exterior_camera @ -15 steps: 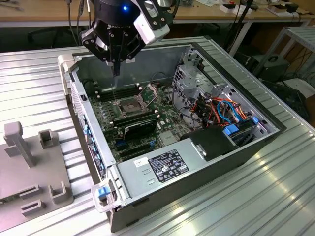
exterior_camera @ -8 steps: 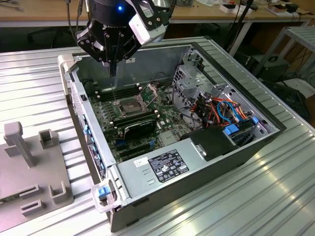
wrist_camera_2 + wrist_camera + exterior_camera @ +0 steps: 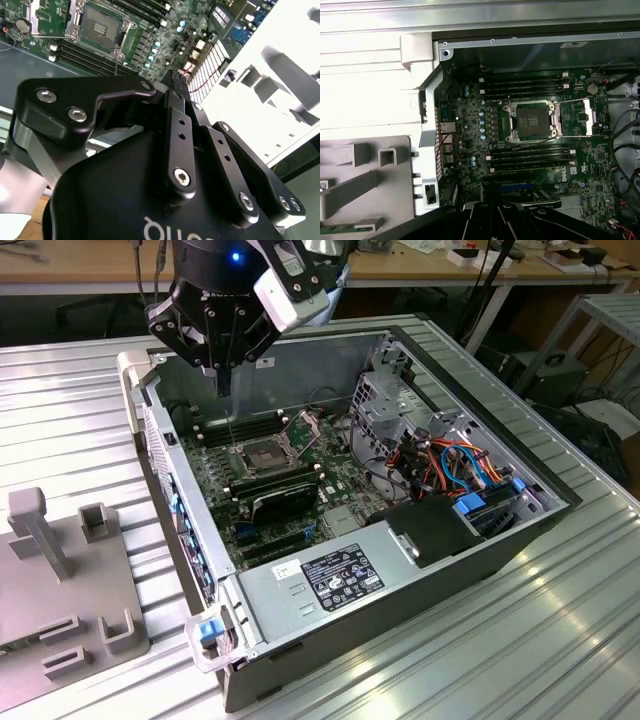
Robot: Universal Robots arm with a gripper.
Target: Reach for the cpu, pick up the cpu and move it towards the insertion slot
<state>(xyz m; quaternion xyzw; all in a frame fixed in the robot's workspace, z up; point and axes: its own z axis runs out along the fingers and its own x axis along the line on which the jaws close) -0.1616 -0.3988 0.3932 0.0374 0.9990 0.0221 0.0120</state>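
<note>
My gripper [image 3: 226, 387] hangs over the open computer case, a short way above the insertion slot [image 3: 262, 457] and slightly toward the exterior view's left of it. Its black fingers [image 3: 175, 100] stand shut, tips together. The cpu is hidden, and nothing sits between the pads. The insertion slot [image 3: 532, 120] is a silver-framed square socket with a dark centre. Its hinged retention plate [image 3: 577, 117] is swung open beside it. In the second wrist view the socket [image 3: 100, 27] lies beyond the fingertips.
Long black memory slots [image 3: 525, 85] flank the socket. A power supply box [image 3: 330, 580] with a white label, a drive cage [image 3: 385, 400] and coloured cables [image 3: 450, 465] crowd the case. A grey fixture [image 3: 60, 580] with upright posts stands on the ribbed metal table outside the case.
</note>
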